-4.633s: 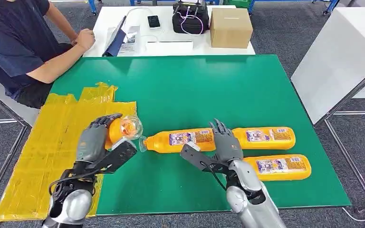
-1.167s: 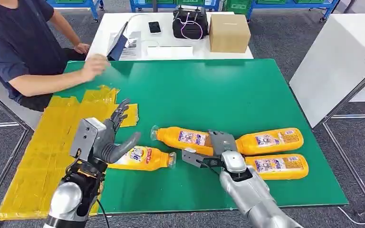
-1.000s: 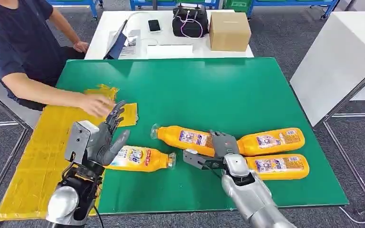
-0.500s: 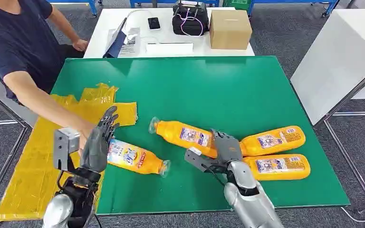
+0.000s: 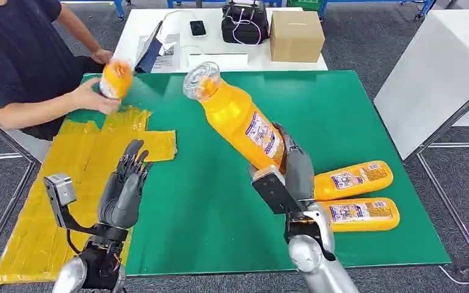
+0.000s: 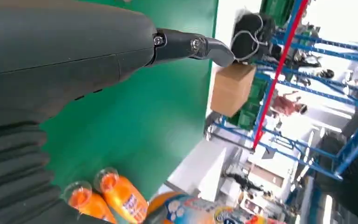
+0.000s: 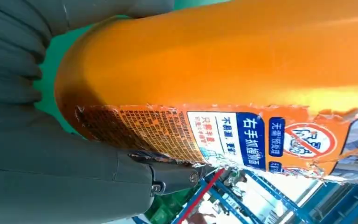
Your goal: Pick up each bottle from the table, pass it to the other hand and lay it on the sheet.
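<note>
R hand point(image 5: 293, 174) grips bottle point(image 5: 238, 119) raised, tilted, cap twd far edge of counter point(image 5: 342, 110). L hand point(image 5: 124, 189) empty, fingers spread, near sheet point(image 5: 67, 183).

The left hand point(image 6: 65, 60) hangs above the edge of the yellow sheet.

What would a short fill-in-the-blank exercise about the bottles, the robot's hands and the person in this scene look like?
1. The right hand holds an orange bottle raised above the ____ table.
2. The left hand, fingers spread, holds ____.
3. ____ bottles lie on the table beside the right hand.
4. The person's hand holds a bottle above the ____ sheet.

Missing words: green; nothing; Two; yellow
</note>
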